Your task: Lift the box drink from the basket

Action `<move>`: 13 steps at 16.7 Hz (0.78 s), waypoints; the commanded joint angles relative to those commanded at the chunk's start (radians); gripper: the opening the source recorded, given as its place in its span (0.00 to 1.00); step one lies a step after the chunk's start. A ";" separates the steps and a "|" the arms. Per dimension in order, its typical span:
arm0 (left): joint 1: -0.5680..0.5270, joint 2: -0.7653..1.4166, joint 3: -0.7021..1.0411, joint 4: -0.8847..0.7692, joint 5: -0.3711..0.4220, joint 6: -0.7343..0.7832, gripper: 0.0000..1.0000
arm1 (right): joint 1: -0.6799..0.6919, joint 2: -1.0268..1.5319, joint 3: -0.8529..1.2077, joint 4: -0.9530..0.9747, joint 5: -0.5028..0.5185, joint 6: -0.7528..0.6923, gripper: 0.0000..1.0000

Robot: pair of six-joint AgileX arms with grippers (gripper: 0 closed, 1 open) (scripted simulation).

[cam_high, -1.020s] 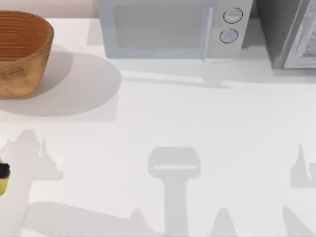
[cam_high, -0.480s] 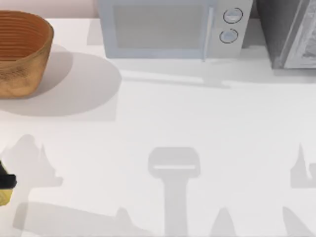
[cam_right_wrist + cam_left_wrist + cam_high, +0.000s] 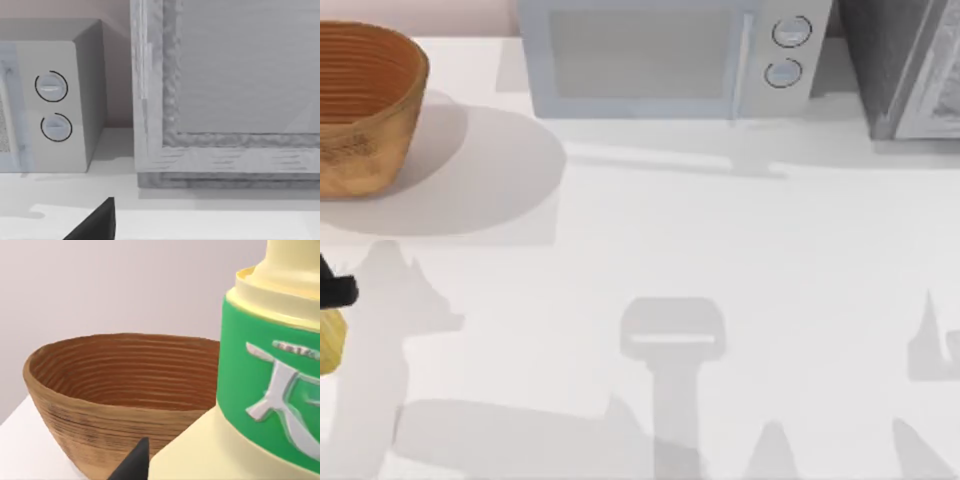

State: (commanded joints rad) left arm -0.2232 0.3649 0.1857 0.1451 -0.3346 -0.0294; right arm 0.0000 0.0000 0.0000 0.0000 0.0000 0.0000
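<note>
A: From above, the left hand has moved up the bench's left edge toward the basket, box drink clamped in it.

B: Left wrist: box drink outside the basket, so it's lifted. Right hand: grip unclear.

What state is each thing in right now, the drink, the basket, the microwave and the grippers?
box drink: out of the basket, held up close to the left gripper.
basket: upright at the table's far left, nothing seen inside.
microwave: door shut.
right gripper: a fingertip shows, facing the microwave.
</note>
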 joint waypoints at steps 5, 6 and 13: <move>-0.247 0.416 0.223 0.176 -0.407 -0.028 0.00 | 0.000 0.000 0.000 0.000 0.000 0.000 1.00; -0.301 0.504 0.271 0.213 -0.492 -0.034 0.00 | 0.000 0.000 0.000 0.000 0.000 0.000 1.00; -0.657 1.087 0.578 0.454 -1.050 -0.071 0.00 | 0.000 0.000 0.000 0.000 0.000 0.000 1.00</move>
State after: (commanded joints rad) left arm -0.8801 1.4520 0.7640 0.5987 -1.3850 -0.1001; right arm 0.0000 0.0000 0.0000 0.0000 0.0000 0.0000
